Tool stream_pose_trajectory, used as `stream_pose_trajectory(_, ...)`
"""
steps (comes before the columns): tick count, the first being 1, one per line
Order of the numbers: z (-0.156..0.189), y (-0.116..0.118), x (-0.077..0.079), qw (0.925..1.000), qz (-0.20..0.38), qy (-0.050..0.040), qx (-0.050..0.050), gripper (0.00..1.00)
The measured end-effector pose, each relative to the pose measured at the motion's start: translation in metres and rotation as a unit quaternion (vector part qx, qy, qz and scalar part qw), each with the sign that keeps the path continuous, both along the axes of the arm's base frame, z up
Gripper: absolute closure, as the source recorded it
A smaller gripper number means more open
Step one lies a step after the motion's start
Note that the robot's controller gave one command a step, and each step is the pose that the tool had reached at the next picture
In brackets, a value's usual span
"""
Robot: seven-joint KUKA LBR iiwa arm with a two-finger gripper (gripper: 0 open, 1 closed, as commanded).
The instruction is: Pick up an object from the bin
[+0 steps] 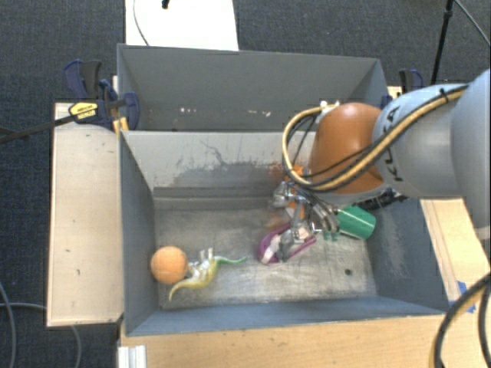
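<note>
Grey metal bin [222, 221], much of the floor bare. Low over mid-floor, right of centre, the gripper [296, 241], tips on or just above a purple thing [270, 248], curved and lying flat. Spread or closed: cannot tell, with wrist metal and cables crowding that spot. Left end of the purple thing poking out leftward, right end poking out to the right of the gripper. Just right of the gripper, a green cup [358, 222] on its side, near the right wall; little room on that side. Toward the near left corner, an orange ball [169, 264] close to the left wall. Just beside it on the right, a yellow-green toy lizard [202, 271], tail pointing toward centre. Open floor between toy lizard and purple thing, and along the far wall. Bare strip of floor between gripper and near wall.
</note>
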State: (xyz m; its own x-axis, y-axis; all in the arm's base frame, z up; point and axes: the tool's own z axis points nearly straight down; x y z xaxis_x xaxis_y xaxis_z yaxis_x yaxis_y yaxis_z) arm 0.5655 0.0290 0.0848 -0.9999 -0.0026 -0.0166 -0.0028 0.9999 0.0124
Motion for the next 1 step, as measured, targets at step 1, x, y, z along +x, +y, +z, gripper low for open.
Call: stream_pose_trajectory(1,0.0000,0.0002,-0.0020,1.0000,0.000,0.0051,0.000,1.00)
